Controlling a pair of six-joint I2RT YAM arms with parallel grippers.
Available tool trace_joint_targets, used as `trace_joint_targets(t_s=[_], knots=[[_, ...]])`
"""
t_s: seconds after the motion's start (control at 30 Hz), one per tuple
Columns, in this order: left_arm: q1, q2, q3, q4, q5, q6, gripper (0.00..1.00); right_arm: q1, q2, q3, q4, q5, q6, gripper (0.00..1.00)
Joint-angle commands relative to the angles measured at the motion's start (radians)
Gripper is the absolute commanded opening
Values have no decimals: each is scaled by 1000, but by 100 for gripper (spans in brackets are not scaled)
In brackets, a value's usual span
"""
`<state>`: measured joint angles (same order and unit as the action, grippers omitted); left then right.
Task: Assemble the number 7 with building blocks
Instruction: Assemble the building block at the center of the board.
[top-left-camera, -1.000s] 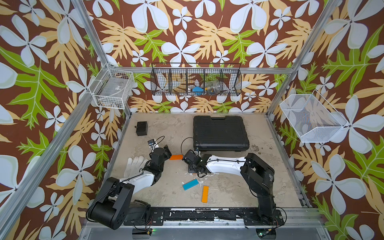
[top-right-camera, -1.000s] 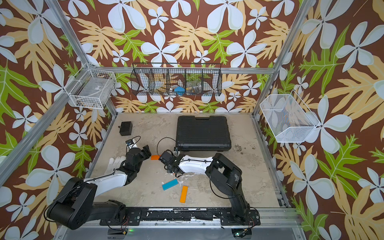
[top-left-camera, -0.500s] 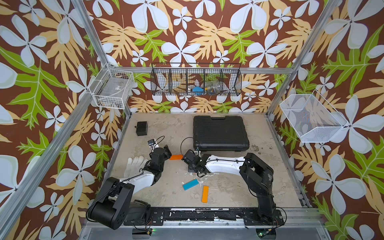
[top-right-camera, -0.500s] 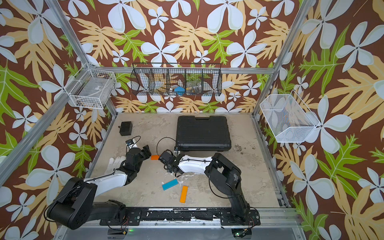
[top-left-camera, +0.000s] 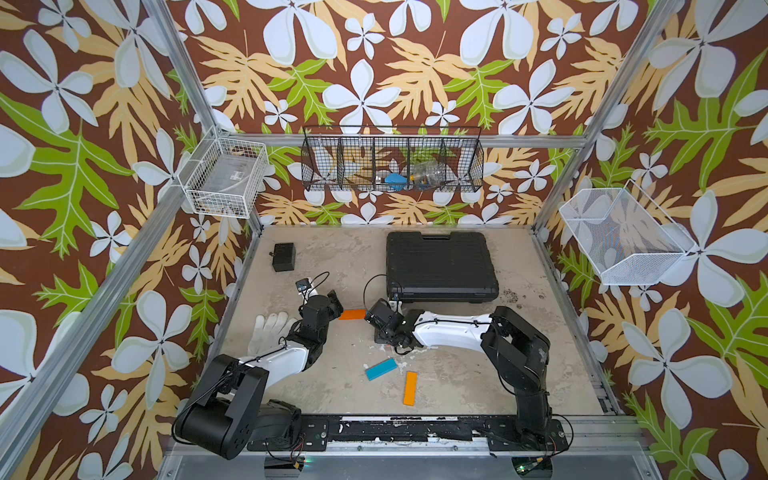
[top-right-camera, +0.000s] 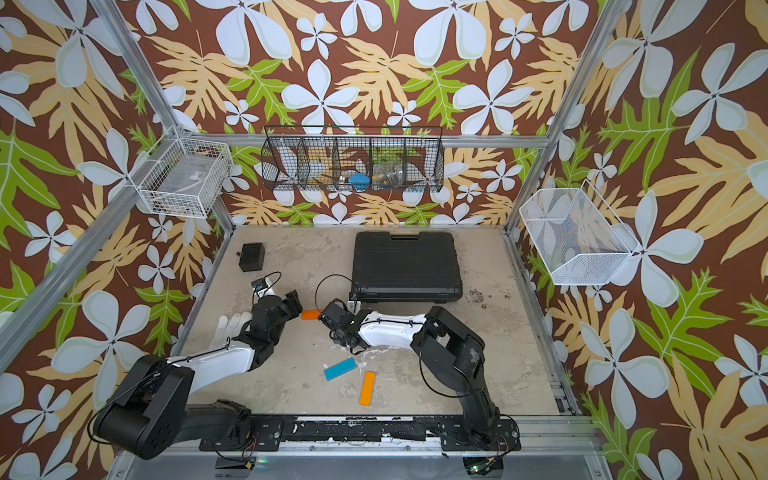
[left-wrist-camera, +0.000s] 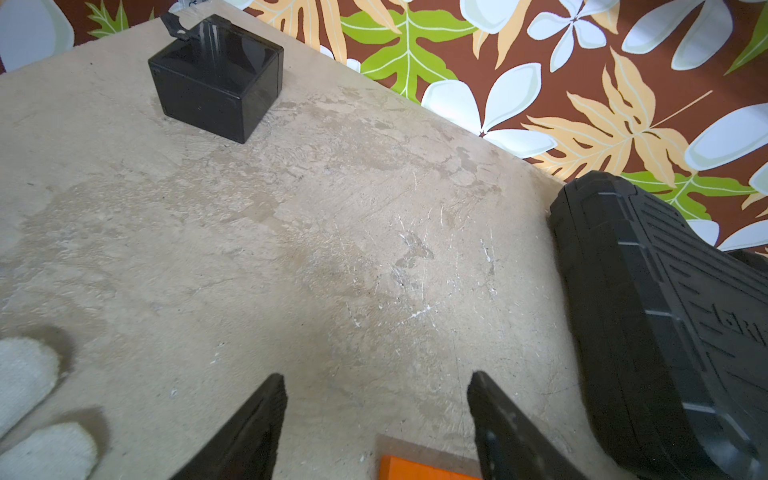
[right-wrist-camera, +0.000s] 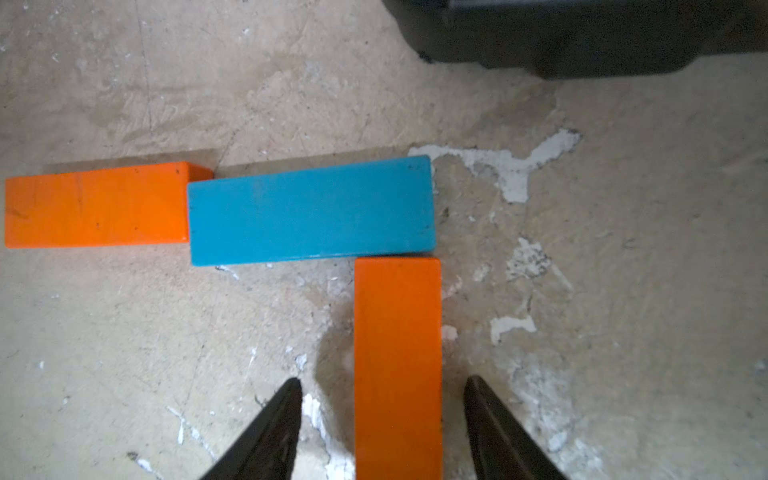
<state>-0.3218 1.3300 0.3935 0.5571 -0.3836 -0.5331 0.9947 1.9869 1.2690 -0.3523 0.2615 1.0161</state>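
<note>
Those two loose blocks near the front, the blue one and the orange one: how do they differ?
Colour: the blue block is sky blue, the orange block is bright orange. Pose: the blue block lies slanted, nearly crosswise; the orange block runs almost front to back. Place: the orange block lies nearer the front. Both are flat bars of like size, lying close together but not touching.

Three-block corner (right-wrist-camera: 309, 214); two loose blocks (top-left-camera: 381, 368)

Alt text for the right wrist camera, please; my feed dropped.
A flat orange rectangular block and a sky-blue block lie end to end on the beige tabletop; a second orange block extends from the blue block's end, between open black fingers that don't touch it.
</note>
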Motion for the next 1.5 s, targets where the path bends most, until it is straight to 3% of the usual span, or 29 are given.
trace_joint_targets(t_s=[0.0, 0.17, 0.33, 0.53, 0.63, 0.77, 0.87, 0.97, 1.17, 1.47], knots=[[1, 0, 7, 9, 9, -1, 72, -1, -15, -24, -56, -65, 13, 71], [1, 1, 7, 9, 9, -2, 72, 6, -110, -58, -51, -78, 9, 79], [3, 6, 10, 9, 6, 0, 72, 91, -351, -145, -17, 62, -74, 78], [4, 0, 9, 6, 2, 2, 72, 151, -542, -400, 350, -243, -429, 75], [4, -3, 5, 9, 3, 2, 72, 144, -569, -408, 274, -239, -662, 72], [5, -2, 4, 11, 12, -6, 72, 143, -622, -375, 200, -323, -976, 79], [7, 5, 3, 17, 14, -6, 72, 129, -608, -350, 172, -405, -1108, 83], [11, 13, 4, 17, 13, -8, 72, 129, -504, -301, 101, -454, -1161, 81], [27, -12, -20, 28, -2, -29, 72, 135, -405, -355, 188, -430, -1196, 78], [32, -46, -47, 46, -12, -39, 72, 136, -264, -276, 172, -400, -1264, 78]])
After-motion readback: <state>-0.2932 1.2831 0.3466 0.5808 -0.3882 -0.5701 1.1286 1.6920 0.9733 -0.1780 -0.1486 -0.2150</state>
